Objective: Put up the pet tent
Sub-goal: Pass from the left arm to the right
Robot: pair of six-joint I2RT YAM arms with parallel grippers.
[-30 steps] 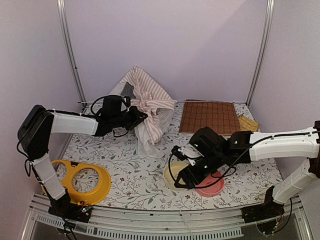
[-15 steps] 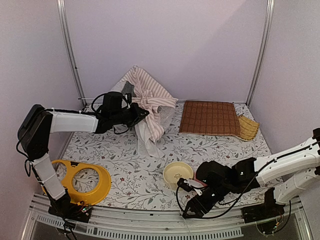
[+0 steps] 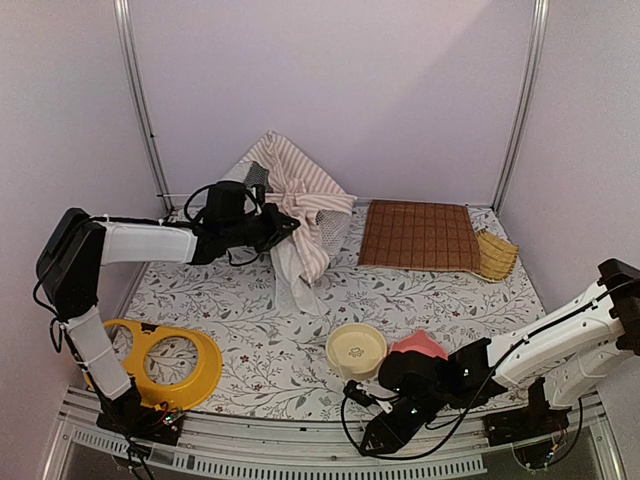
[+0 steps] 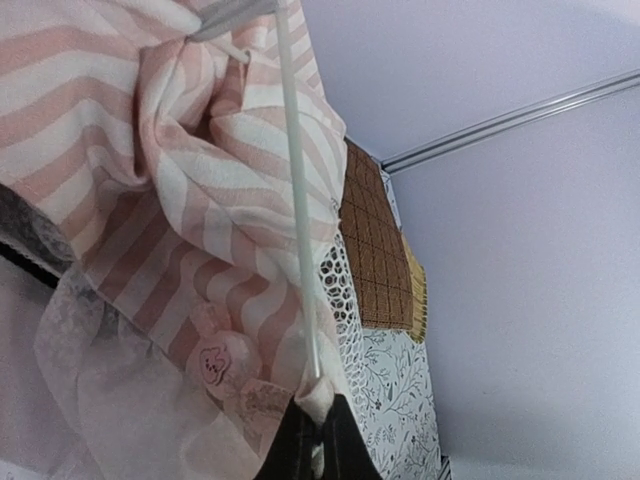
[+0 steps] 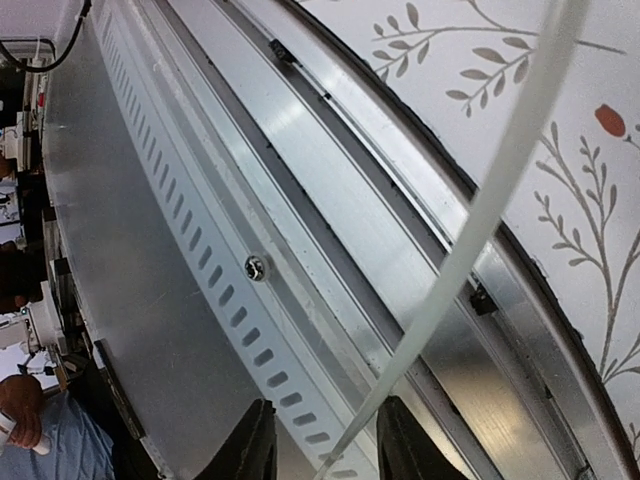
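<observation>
At the near edge of the worktop, the right gripper (image 5: 330, 445) hung low over the metal rail (image 5: 300, 200). A thin clear pole (image 5: 480, 215) ran between its jaws. I cannot tell if they were pinching it or just sitting around it. The pole looked bendy and smooth, so it could slip. I think it is best held close to one end.

A little farther in sat a round cream bowl (image 3: 355, 347), with a pink bowl (image 3: 420, 345) just beside it.

By the far edge, left of the middle, the pink-and-white striped fabric pet tent (image 3: 300, 195) sat in a floppy heap, not yet standing up. The left gripper (image 4: 312, 452) had its jaws squeezed together on a fold of the cloth, right where a pole came down to it. The tent looked light and soft, with white mesh that could snag. It would likely sag if held by the cloth alone, so the poles and seams looked like the best places to hold.
</observation>
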